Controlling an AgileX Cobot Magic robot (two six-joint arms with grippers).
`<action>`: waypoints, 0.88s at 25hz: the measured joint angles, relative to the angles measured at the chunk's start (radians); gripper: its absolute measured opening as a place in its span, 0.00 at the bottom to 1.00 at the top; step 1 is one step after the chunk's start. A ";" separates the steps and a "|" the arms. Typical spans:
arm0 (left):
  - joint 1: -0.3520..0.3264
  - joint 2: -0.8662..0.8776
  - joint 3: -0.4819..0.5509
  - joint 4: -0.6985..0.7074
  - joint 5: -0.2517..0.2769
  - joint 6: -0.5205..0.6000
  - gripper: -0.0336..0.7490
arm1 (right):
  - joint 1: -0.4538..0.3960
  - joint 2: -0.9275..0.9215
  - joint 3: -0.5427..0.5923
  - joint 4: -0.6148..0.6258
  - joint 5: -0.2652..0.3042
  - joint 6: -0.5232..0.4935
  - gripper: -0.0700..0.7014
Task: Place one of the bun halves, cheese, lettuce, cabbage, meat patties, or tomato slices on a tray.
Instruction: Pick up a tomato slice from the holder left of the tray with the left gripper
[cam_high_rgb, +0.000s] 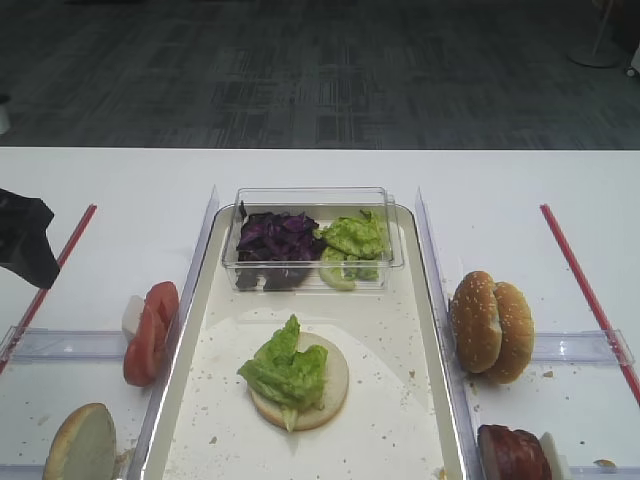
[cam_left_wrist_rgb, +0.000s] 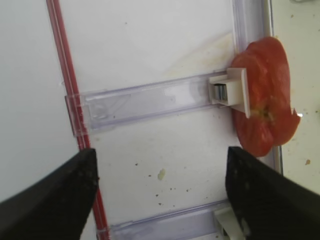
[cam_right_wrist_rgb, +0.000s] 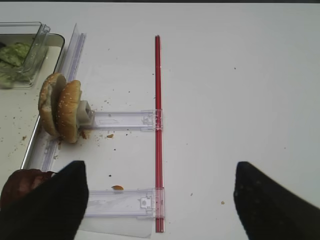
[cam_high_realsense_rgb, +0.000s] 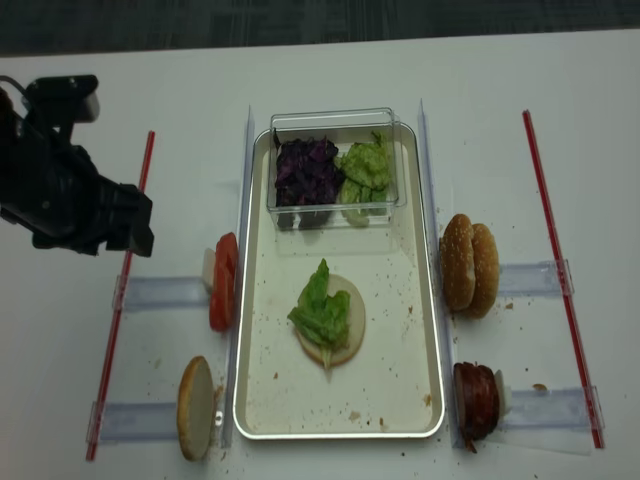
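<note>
Your left gripper (cam_left_wrist_rgb: 160, 195), jaws spread and empty, hovers left of the upright tomato slices (cam_left_wrist_rgb: 265, 97); reach toward the tray (cam_high_realsense_rgb: 262, 330).

No text, label, brand, number or sign can be read in any view: not on the tray (cam_high_realsense_rgb: 436, 300), the clear box (cam_high_realsense_rgb: 333, 121) or the desk (cam_high_realsense_rgb: 300, 70).
</note>
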 joint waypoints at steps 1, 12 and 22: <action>0.000 0.007 0.000 -0.004 0.000 0.007 0.67 | 0.000 0.000 0.000 0.000 0.000 0.000 0.89; -0.002 0.009 -0.002 -0.023 -0.036 -0.020 0.67 | 0.000 0.000 0.000 0.000 0.000 0.000 0.89; -0.171 0.010 -0.004 -0.023 -0.046 -0.104 0.67 | 0.000 0.000 0.000 0.000 0.000 -0.002 0.89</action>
